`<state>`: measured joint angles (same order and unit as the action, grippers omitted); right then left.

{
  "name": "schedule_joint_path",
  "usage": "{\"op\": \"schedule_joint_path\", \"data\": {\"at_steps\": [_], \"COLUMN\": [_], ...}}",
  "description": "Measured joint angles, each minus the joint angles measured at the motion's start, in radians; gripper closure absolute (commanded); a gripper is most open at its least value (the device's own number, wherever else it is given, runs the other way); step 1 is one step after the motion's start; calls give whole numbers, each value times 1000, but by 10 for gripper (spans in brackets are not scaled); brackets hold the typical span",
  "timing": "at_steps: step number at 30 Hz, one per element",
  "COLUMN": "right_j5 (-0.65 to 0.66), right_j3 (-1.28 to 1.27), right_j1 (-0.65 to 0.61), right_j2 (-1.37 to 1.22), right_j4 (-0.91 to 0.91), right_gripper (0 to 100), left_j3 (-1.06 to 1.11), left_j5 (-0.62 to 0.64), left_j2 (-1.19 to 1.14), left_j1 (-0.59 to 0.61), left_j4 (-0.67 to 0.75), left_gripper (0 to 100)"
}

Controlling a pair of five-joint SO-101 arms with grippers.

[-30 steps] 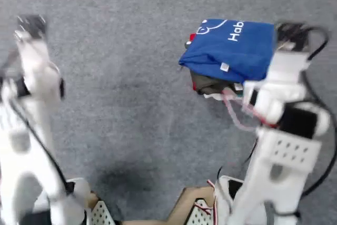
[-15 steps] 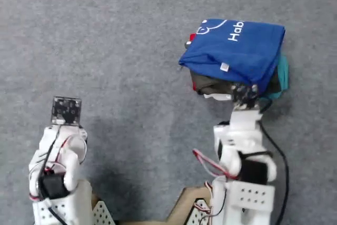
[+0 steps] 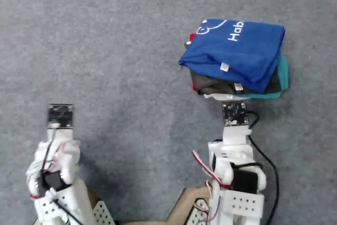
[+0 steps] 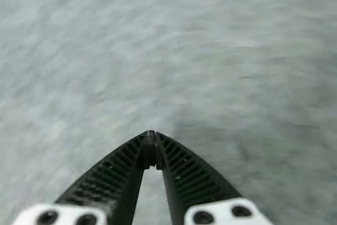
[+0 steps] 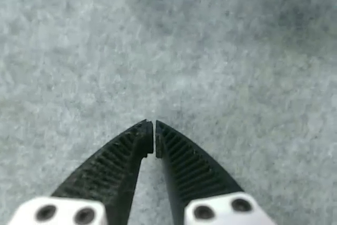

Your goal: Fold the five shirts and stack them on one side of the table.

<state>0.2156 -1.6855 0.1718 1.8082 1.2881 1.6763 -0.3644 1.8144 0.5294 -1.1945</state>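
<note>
At the left of the grey worktop [image 3: 121, 51], near its front edge, the left arm [image 3: 52, 167] sits folded low; the left end effector [image 4: 151, 136] has its black ribbed fingers pressed together at the tips, pinching nothing, over the grey surface; further right the right arm [image 3: 234, 169] sits folded low too, and the right end effector [image 5: 154, 129] is closed tip to tip, empty, just short of the pile. The shirts [image 3: 237, 61] lie stacked on the worktop's right side beyond that arm: a blue shirt [image 3: 242, 46] on top; a dark shirt [image 3: 210, 84] beneath; a white edge [image 3: 218, 97] at the front; a teal shirt [image 3: 284, 75] showing at the right
</note>
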Motion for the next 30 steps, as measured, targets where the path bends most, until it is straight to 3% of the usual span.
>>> {"op": "schedule_joint_path", "data": {"at_steps": [3, 7, 10, 17, 30], "right_j5": [0, -2, -2, -2, -2], "right_j3": [0, 0, 0, 0, 0], "right_j1": [11, 11, 11, 11, 11], "right_j2": [0, 0, 0, 0, 0], "right_j4": [0, 0, 0, 0, 0], "right_gripper": [984, 984, 984, 984, 984], "left_j3": [3, 5, 5, 6, 6], "left_j5": [0, 0, 0, 0, 0], "left_j2": [0, 0, 0, 0, 0], "left_j1": [140, 161, 84, -255, -296], "left_j4": [0, 0, 0, 0, -84], "left_gripper": [969, 970, 970, 969, 969]}}
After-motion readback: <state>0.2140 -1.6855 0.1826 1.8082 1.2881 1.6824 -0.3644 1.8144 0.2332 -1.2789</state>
